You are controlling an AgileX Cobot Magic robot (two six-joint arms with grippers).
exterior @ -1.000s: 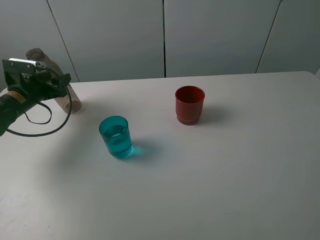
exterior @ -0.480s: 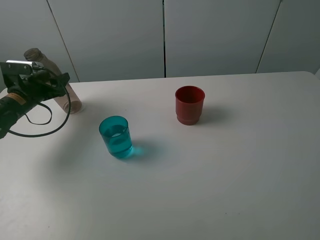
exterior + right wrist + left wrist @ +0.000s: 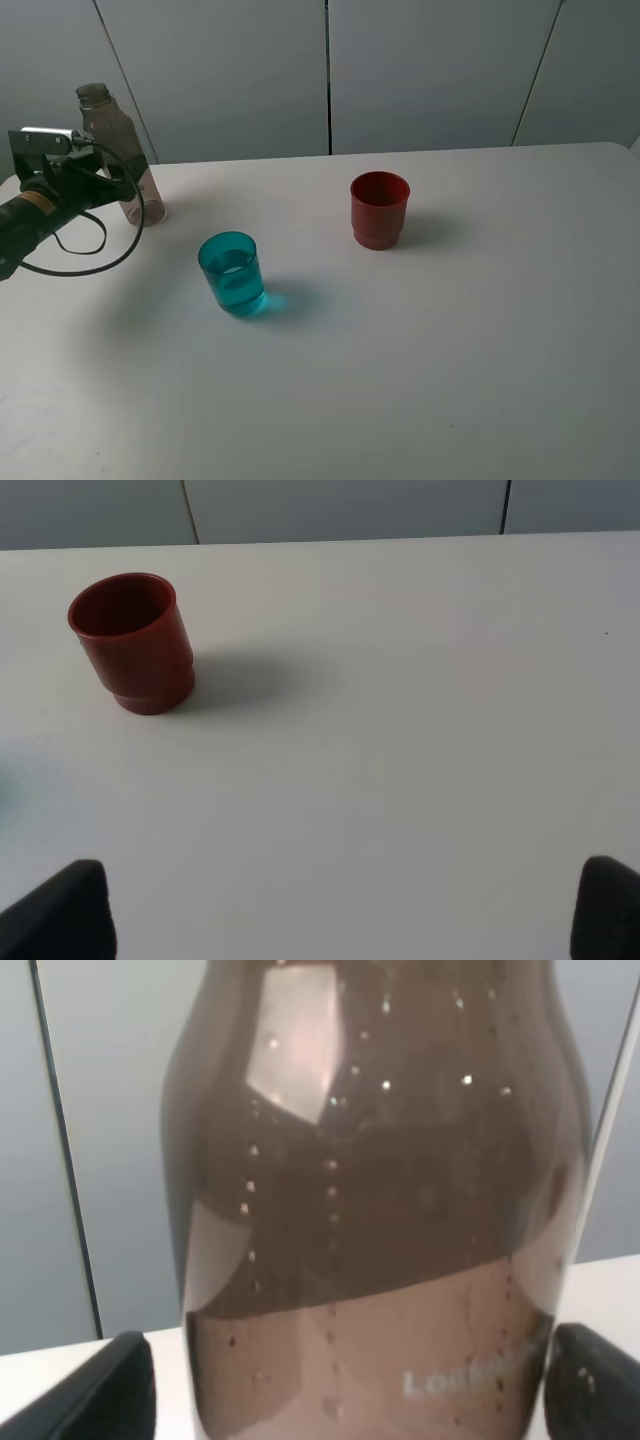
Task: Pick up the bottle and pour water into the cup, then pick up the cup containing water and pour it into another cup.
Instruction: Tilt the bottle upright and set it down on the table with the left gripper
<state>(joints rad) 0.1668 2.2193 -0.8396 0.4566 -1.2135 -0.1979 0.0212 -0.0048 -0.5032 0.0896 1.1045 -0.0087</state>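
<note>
1. We see the bottle upright at the surface's far left, between our left end effector's parted fingers.
2. The teal cup holds water; the red cup stands apart.
3. Our right end effector is parted, empty.

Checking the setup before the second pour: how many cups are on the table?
2. The teal cup, with water in it, stands left of centre; the red cup stands farther back to its right, apart from it. None seems hidden.

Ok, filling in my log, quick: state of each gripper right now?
Left gripper: open, jaws either side of the upright bottle.
Right gripper: open, holding nothing.
</note>
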